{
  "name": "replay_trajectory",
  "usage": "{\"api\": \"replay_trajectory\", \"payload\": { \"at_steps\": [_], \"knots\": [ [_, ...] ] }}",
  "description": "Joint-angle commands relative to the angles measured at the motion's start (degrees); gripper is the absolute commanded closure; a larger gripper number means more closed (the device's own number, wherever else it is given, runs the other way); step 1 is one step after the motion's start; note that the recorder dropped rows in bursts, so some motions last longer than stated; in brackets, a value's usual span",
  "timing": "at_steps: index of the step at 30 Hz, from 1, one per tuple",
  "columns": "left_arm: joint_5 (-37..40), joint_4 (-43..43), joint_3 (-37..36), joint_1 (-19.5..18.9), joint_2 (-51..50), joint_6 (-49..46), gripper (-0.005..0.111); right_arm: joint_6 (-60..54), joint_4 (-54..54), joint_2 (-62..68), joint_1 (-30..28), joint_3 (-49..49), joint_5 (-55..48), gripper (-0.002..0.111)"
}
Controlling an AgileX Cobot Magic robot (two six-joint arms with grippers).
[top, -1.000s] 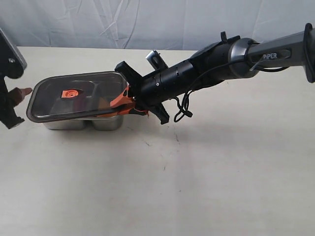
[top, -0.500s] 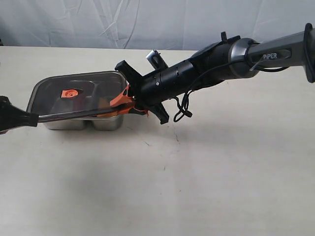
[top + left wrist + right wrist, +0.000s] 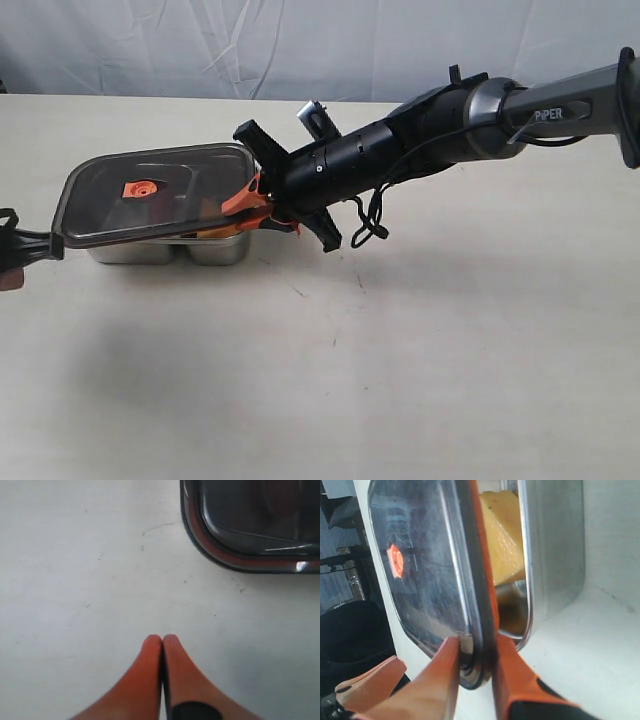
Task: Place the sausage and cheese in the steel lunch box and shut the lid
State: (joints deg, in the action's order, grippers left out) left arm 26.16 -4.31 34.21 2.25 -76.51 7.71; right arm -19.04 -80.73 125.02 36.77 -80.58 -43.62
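The steel lunch box (image 3: pixel 215 250) stands on the table at the left. The dark lid (image 3: pixel 180 195) with its orange valve (image 3: pixel 140 188) lies tilted over it, its right end raised. My right gripper (image 3: pixel 255 208) is shut on the lid's right edge; its orange fingers (image 3: pixel 512 675) pinch the rim of the lid (image 3: pixel 427 570). Under the raised edge the yellow cheese (image 3: pixel 502 535) lies inside the box (image 3: pixel 555 555). The sausage is hidden under the lid. My left gripper (image 3: pixel 40 245) is shut and holds nothing, low beside the lid's left end; its fingertips (image 3: pixel 162 641) are apart from the lid corner (image 3: pixel 235 555).
The pale table (image 3: pixel 400 360) stretches in front of and to the right of the box. The right arm (image 3: pixel 450 125) reaches in from the upper right above the table. A grey cloth backdrop (image 3: pixel 300 40) hangs behind.
My left gripper has dropped from an upright stance by the lid's left end to low at the view's left edge. The right gripper and lid have hardly moved.
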Motion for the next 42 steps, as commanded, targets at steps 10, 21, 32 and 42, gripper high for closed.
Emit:
{"api": "replay_trajectory", "payload": {
  "at_steps": [10, 21, 32, 42],
  "knots": [
    [-4.1, -6.4, 7.2, -0.4, -8.3, -6.7, 0.107, 1.6, 0.0, -0.1, -0.1, 0.4, 0.6, 0.109],
    [-4.7, -6.5, 8.8, -0.4, -11.6, -7.7, 0.107, 1.7, 0.0, -0.1, -0.1, 0.4, 0.6, 0.109],
    [-6.9, -6.3, 12.9, -0.4, -14.2, -9.0, 0.107, 1.7, 2.0, -0.1, -0.1, 0.4, -3.0, 0.109],
    [-4.5, -6.1, 14.9, -0.4, -14.2, -11.1, 0.107, 3.0, 3.4, -0.1, -0.1, 0.4, -5.6, 0.109]
  ]
}}
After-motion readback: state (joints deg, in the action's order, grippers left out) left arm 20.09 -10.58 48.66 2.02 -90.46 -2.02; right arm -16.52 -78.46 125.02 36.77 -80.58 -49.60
